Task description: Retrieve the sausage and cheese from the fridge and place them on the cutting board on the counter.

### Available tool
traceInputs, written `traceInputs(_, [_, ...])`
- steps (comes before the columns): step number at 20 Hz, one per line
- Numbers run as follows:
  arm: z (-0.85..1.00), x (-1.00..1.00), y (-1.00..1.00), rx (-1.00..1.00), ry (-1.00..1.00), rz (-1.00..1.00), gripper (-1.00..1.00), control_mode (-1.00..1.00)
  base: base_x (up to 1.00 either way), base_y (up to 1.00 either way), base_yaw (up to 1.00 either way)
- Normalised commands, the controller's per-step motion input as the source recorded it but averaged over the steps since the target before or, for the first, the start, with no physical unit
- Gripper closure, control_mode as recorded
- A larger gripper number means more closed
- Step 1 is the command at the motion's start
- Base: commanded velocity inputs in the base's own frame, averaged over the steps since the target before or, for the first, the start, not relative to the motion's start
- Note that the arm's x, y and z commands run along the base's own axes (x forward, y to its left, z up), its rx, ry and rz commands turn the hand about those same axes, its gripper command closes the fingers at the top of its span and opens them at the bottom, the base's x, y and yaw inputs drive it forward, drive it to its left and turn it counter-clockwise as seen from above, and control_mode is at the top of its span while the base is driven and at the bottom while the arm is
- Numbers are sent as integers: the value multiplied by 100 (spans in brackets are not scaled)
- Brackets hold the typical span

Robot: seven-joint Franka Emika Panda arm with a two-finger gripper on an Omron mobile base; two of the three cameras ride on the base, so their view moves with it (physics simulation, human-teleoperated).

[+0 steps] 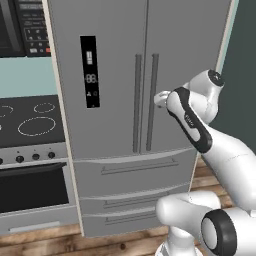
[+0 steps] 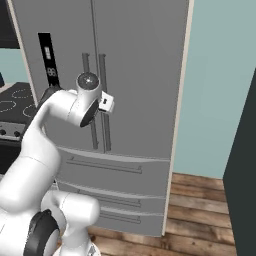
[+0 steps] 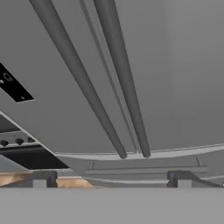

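A: Grey fridge (image 1: 115, 60) in the left base view, both doors shut. Stove (image 1: 30, 120) at its 9 o'clock, drawers (image 1: 135, 172) at 6. Gripper (image 1: 161, 99) just at 3 o'clock of the right handle (image 1: 151, 100); cannot tell from this side whether touching.

B: Sausage and cheese?

A: Presumably behind those closed doors. Door first, then. Likely heavy and rigid, swinging on its hinge; the bar probably smooth, so best taken around mid-height and pulled squarely.

B: Any writing?

A: Black display panel (image 1: 90, 71) with pale digits and icons, too small to read. No brand seen.

B: Right base view?

A: Same fridge (image 2: 145, 65), with the gripper (image 2: 106, 103) close against the right handle (image 2: 103, 132) at about mid-height. Display panel (image 2: 47, 55) at 10 o'clock of the hand, again unreadable.

B: Hand view?

A: Rolled, so both handles run slantwise: left handle (image 3: 78, 78) and right handle (image 3: 122, 78), near but not between the tips. Gripper (image 3: 109, 180) with fingers (image 3: 39, 179) spread wide, holding nothing. Display panel (image 3: 13, 85) at 9 o'clock, blurred.

B: Later, the food?

A: Probably light; cheese soft, sausage perhaps slick, so a gentle pinch across the middle.
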Motion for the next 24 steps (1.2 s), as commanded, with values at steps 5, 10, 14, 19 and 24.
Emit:
traceInputs(5, [14,59,0,-4,0,0,-100,-100,0,0,0])
traceInputs(10, [5,54,-1,-2,0,-2,-100,-100,0,0,0])
traceInputs(14, [0,47,-2,0,-9,-3,-100,-100,0,0,0])
traceInputs(19, [0,45,0,0,-18,-4,-100,-100,0,0,0])
traceInputs(24, [0,54,0,0,-13,-1,-100,-100,0,0,0])
